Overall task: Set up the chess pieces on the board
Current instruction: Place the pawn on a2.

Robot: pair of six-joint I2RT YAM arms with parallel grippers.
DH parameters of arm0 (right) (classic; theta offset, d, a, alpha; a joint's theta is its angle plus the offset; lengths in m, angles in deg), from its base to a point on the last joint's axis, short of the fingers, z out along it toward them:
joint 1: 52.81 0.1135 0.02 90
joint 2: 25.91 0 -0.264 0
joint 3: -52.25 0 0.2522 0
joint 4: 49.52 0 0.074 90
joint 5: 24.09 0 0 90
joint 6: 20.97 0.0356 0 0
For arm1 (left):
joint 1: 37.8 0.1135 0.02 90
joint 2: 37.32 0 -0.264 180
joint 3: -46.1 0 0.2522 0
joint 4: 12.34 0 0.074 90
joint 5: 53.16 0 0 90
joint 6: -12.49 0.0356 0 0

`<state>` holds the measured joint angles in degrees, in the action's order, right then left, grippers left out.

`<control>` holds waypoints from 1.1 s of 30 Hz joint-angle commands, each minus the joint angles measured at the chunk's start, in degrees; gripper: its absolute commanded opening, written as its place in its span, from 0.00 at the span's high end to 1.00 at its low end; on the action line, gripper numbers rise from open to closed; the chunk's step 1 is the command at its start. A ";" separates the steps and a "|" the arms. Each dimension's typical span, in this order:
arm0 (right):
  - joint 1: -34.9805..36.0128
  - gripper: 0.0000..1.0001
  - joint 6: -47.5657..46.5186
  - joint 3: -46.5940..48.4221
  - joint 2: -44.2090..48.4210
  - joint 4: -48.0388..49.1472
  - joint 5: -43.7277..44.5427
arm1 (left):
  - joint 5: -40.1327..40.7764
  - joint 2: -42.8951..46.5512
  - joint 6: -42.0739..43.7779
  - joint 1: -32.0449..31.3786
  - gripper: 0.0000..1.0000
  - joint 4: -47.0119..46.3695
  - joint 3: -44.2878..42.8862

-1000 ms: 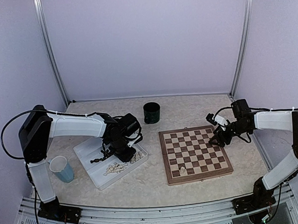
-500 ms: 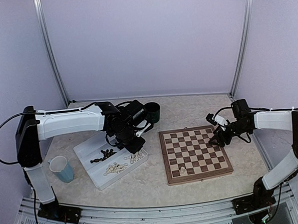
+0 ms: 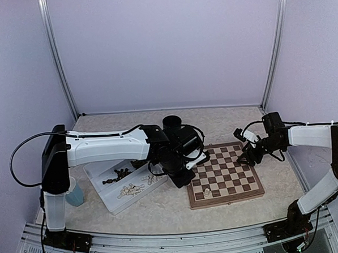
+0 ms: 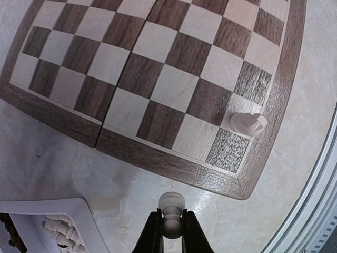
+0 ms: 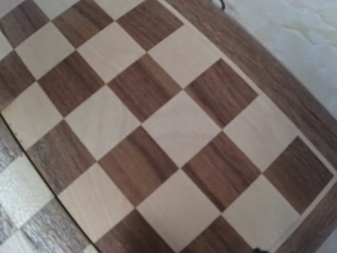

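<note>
1. marbled beige tabletop point(image 3: 161, 203), lilac walls. board point(image 3: 224, 202) sat right of centre, with the white tray point(image 3: 102, 189) to its left.
2. step in hand, my read: ferrying one piece from tray to board. left gripper point(image 4: 171, 227) was clamped on a cream pawn point(image 4: 171, 203), jaws narrow, pinching it at the neck.
3. position: the pawn hung over bare table just outside the board's left border, near the near-left corner. it wasn't over any square.
4. orientation: its long axis ran straight up the left wrist view, crosswise to the closing direction. base pointed toward the board, round head between the fingers. couldn't tell whether the axis was level or tipped down.
5. board state: one cream piece point(image 4: 248, 124) sat on a light square in the near row, next to the corner square, and looked upright. the other cream pieces point(image 3: 131, 189) and the dark pieces point(image 3: 118, 175) lay in the tray, so the task was barely started.
6. right gripper point(image 3: 251, 155) hovered over the board's far right corner. the right wrist view showed only squares and no fingers, so i couldn't tell the jaw state. nothing seen held.
7. next move calls for crossing the border to a free near-side square and getting the base down and the axis vertical. then lower to contact and release without nudging the placed piece.
</note>
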<state>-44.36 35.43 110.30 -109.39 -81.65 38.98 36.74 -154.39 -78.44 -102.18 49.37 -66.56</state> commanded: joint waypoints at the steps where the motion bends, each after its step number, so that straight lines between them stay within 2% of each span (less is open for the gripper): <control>1: 0.25 0.32 -0.58 0.97 0.34 -0.73 -0.13 | -1.76 -3.19 2.12 -0.93 0.94 0.08 -1.97; 12: 0.26 0.32 -0.85 0.88 0.45 -0.90 0.04 | -4.96 -8.01 1.19 -1.69 0.94 -1.89 -4.74; 33: 0.25 0.32 -1.11 0.79 0.33 -1.21 0.29 | -2.73 -11.41 -1.01 -2.07 0.90 -3.46 -6.40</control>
<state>-44.36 34.68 110.30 -109.39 -81.89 39.19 33.07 -164.36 -78.64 -103.86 47.20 -71.89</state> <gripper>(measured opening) 0.681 0.097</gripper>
